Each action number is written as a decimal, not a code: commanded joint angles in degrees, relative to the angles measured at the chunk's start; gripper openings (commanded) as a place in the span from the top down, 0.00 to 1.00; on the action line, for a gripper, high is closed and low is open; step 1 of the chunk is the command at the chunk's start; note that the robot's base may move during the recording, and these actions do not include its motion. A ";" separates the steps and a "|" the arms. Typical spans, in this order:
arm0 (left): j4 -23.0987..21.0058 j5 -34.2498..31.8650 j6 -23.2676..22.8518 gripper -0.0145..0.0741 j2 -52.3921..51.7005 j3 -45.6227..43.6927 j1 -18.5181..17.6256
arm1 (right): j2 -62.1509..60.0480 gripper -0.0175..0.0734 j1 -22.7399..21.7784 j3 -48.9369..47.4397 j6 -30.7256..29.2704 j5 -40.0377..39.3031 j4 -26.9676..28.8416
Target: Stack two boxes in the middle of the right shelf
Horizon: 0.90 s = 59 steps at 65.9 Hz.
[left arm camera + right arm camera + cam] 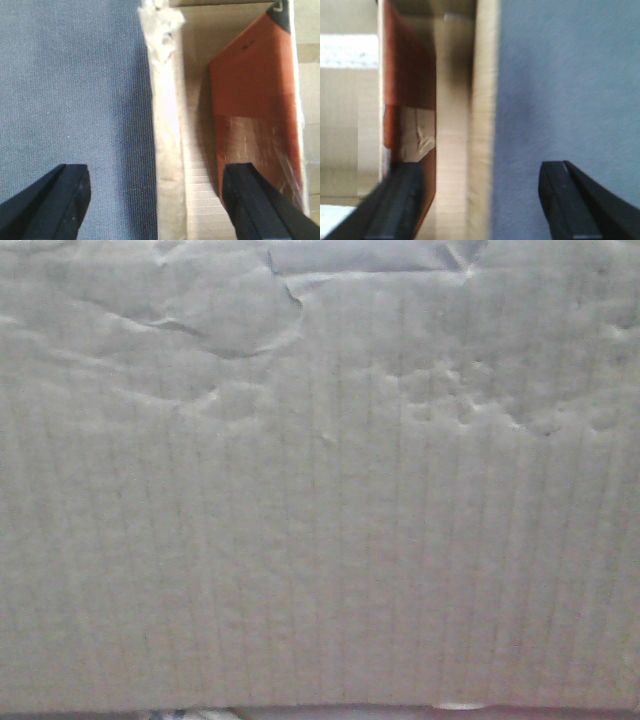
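Grey matte surface (70, 90) flanks cardboard box (320, 540) filling front view. Left end effector (156, 172), right end effector (481, 169) wide, astride opposite box walls, probably for two-arm lift.

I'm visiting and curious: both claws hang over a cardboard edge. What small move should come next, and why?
Probably close both grippers. The left gripper and right gripper are open, each straddling a box wall, one jaw inside, one outside. Pinching should secure it.
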 commanded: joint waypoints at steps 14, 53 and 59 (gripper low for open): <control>0.05 -0.16 0.08 0.34 -0.32 0.15 0.11 | 1.63 0.41 0.05 0.26 0.02 -0.43 0.34; 0.05 -0.16 0.08 0.58 0.62 0.15 0.11 | 1.63 0.57 0.05 0.26 -0.61 -0.43 0.74; -0.10 -0.16 0.08 0.77 1.44 0.15 0.11 | 1.63 0.76 0.05 0.26 -0.61 -0.43 0.74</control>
